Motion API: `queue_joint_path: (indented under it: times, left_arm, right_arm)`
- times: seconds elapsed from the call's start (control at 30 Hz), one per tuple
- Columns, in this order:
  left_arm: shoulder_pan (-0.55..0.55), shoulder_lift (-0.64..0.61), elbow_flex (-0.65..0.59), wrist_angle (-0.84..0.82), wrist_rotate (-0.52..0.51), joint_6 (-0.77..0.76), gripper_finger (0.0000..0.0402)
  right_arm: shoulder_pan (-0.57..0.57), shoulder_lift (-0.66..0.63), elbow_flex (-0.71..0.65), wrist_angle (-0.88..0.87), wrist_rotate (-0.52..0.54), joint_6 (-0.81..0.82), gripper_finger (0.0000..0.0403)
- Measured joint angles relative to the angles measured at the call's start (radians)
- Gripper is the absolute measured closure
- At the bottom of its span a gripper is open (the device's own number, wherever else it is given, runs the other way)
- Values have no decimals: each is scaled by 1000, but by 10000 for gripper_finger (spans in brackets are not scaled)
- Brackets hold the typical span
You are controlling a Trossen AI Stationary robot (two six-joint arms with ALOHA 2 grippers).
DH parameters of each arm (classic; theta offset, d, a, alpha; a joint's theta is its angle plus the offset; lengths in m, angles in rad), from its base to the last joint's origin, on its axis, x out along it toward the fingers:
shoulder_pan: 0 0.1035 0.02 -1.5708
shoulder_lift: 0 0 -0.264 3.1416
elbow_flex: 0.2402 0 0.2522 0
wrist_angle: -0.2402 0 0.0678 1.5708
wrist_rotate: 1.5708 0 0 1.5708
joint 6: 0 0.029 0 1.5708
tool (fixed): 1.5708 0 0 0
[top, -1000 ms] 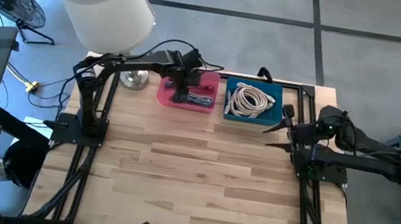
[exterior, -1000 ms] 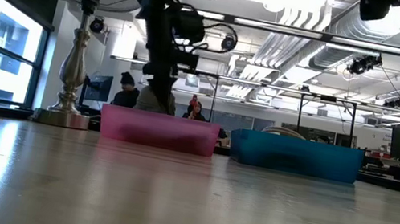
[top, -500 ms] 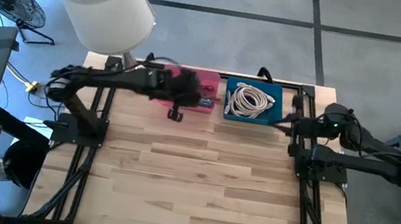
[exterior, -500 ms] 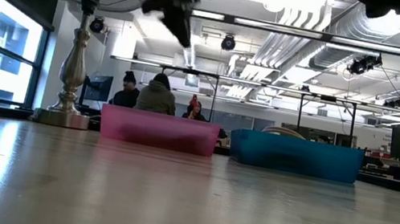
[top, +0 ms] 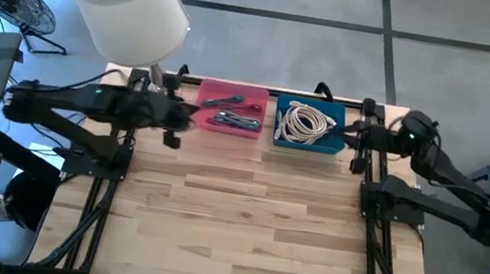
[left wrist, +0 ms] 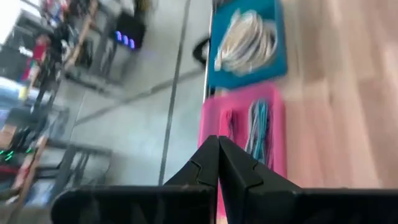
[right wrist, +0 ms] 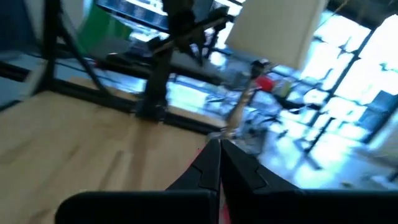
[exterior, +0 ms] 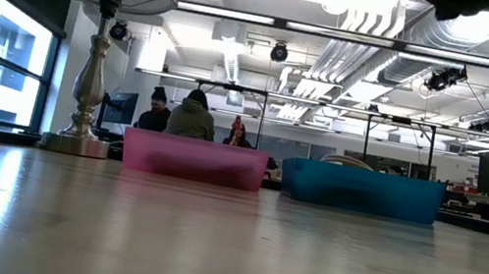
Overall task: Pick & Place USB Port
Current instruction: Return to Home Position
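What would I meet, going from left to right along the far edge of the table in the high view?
In order: left pincer → red bin → blue bin → right pincer.

Wooden table (top: 242, 223), pale planks, shown from above and at table-top height. Along its far edge stand a red bin (top: 227, 130) and a blue bin (top: 306, 148), side by side with a narrow gap between them. A lamp (exterior: 87, 81) rests its metal base on the far left corner, near the red bin. Black arm frames (top: 93, 162) sit along the left and right sides.
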Motion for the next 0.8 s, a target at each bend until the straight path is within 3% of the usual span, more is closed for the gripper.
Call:
queue_joint_path:
  times: [0.1, 0.27, 0.5, 0.8]
  left_arm:
    - [1, -128, -147, 159, 72, 23, 401]
    - [1, -279, -395, 450, 215, 93, 401]
    - [1, -367, -646, 749, 328, 75, 401]
    - [1, -372, -949, 1152, 529, 44, 401]
  right_arm:
    - [-58, 48, -8, 26, -142, 38, 402]
    - [-96, 114, -31, 41, -272, 40, 403]
    - [-101, 138, -113, 116, -322, 48, 403]
    - [-100, 73, -276, 279, -354, 110, 403]
